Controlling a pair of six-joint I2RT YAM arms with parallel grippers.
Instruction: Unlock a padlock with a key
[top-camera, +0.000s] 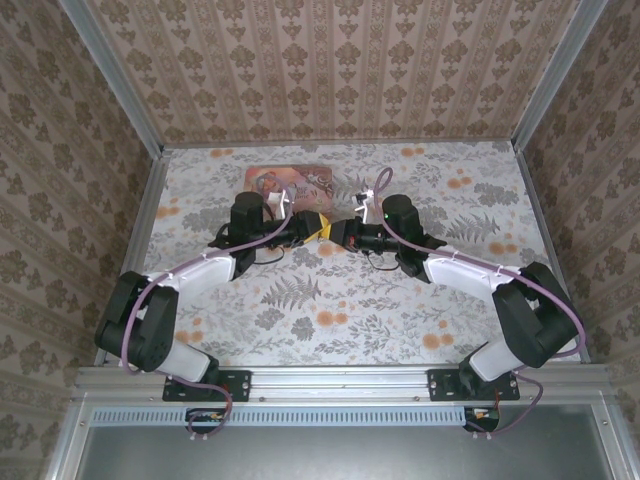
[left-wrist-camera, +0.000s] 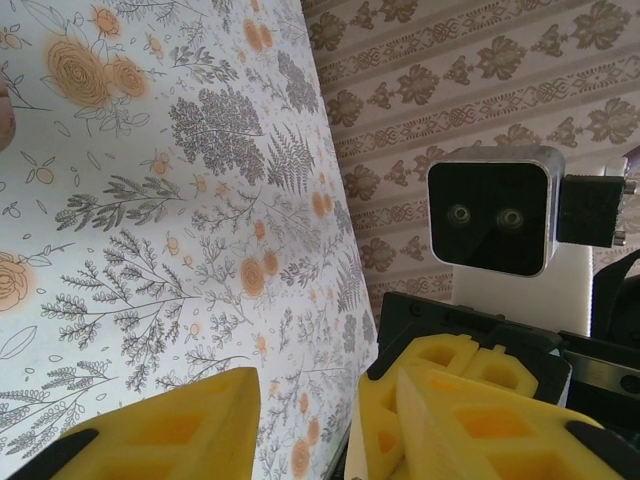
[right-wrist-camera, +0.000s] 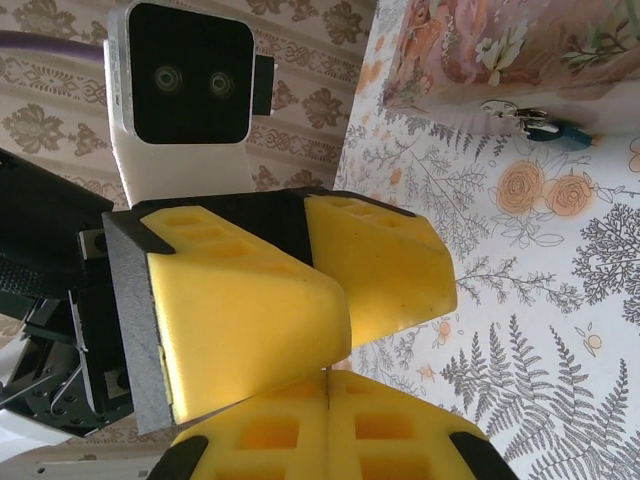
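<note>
1. Padlock (right-wrist-camera: 563, 134) rests on the table (top-camera: 400, 300), the biggest thing here, flowered all over.
2. A pink tin (top-camera: 287, 180) sits toward the far side. The padlock lies touching or just beside the tin's edge, and its long axis runs along that edge. Silvery metal (right-wrist-camera: 515, 110) shows at one end; I cannot tell whether it is shackle or ring.
3. The left arm (top-camera: 190, 275) and the right arm (top-camera: 470, 270) reach in from either side and meet nose to nose at mid-table, in front of the tin.
4. The left pincer (left-wrist-camera: 310, 410) stands part open, with bare table showing through the gap and nothing seen in its hold. The other pincer's yellow tip sits right beside one of its fingers.
5. The right pincer (right-wrist-camera: 328, 400) is pressed fully closed. Whether anything is pinched in it cannot be told.
6. From the right pincer, the padlock lies ahead and off to one side, beyond the left pincer, which stands in the way. The left arm looks nearer, since the tin sits on its side.
7. The key is too small to make out.
</note>
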